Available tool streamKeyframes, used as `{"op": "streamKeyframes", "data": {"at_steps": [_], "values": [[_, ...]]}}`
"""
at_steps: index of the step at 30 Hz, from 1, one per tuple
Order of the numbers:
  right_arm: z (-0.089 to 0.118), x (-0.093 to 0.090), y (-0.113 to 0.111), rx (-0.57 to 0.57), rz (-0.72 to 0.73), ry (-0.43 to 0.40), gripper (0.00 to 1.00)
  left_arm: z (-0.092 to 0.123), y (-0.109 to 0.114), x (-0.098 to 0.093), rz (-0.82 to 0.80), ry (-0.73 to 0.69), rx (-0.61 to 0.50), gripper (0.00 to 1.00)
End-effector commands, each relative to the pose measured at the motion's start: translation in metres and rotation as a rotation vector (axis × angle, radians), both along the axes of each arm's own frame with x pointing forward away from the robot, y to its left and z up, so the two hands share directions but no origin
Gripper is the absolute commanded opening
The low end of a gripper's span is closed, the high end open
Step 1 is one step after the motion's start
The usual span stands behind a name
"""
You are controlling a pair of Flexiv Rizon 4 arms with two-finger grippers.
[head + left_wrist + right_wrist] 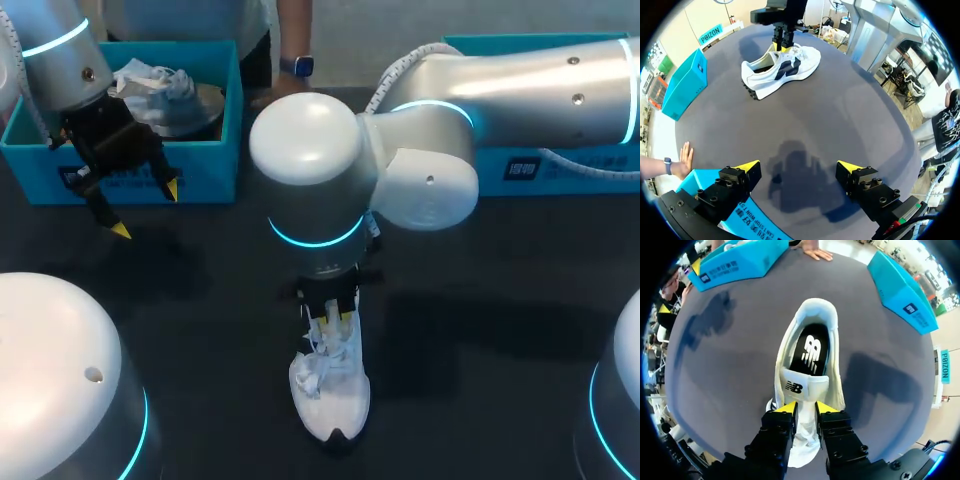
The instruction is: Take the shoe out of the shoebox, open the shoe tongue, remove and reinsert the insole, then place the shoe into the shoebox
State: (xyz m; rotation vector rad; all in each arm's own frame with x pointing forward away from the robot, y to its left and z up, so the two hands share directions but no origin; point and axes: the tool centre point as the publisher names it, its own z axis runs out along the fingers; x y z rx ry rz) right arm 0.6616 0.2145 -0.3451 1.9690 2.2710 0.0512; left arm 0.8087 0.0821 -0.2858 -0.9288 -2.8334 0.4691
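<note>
Left tool [797, 167] sits at the frame's near edge, fingers [747, 167] spread wide with nothing between them. Just beneath it, the blue shoebox [757, 222] rim peeks in. Ahead, across the dark desk [840, 110] toward the far edge of the frame, the white shoe [780, 67] stands on its sole, dark logo side-on. The right tool [781, 44] is down on it from above, yellow tips close together at the lacing. Well off to one side of the shoe, a second blue box stands at the desk's edge. A person's hand [685, 157] rests flat beside the shoebox.
</note>
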Motion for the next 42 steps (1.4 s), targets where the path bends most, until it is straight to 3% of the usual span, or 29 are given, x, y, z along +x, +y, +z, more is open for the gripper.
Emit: {"op": "streamKeyframes", "data": {"at_steps": [1, 12, 15, 18, 19, 20, 22, 28, 32, 42], "values": [[0.015, -0.010, -0.002, -0.012, 0.006, -0.039, 0.24, 0.000, 0.000, -0.001, 0.000, -0.003, 0.001, 1.00], [0.036, -0.007, 0.004, 0.005, 0.123, -0.108, 0.30, 0.000, 0.000, -0.001, 0.000, -0.003, 0.001, 1.00], [0.045, -0.002, 0.004, 0.045, 0.232, -0.139, 0.31, 0.000, 0.000, -0.001, 0.000, -0.003, 0.001, 1.00], [0.053, 0.006, 0.002, 0.098, 0.402, -0.162, 0.41, 0.000, 0.000, -0.001, 0.000, -0.003, 0.001, 1.00], [0.056, 0.009, 0.002, 0.094, 0.458, -0.163, 0.49, 0.000, 0.000, -0.001, 0.000, -0.003, 0.001, 1.00], [0.059, 0.011, 0.001, 0.103, 0.494, -0.178, 0.77, 0.000, 0.000, -0.001, 0.000, -0.003, 0.001, 1.00], [0.065, 0.016, 0.000, 0.099, 0.645, -0.161, 1.00, 0.000, 0.000, -0.001, 0.000, -0.003, 0.001, 1.00], [0.077, 0.029, -0.001, 0.077, 0.864, -0.122, 1.00, 0.000, 0.000, -0.001, 0.000, -0.003, 0.001, 1.00], [0.077, 0.032, 0.002, 0.152, 1.174, -0.064, 1.00, 0.000, 0.000, -0.001, 0.000, -0.003, 0.001, 1.00], [0.077, 0.032, 0.002, 0.152, 1.174, -0.064, 1.00, 0.000, 0.000, -0.001, 0.000, -0.003, 0.001, 1.00]]}}
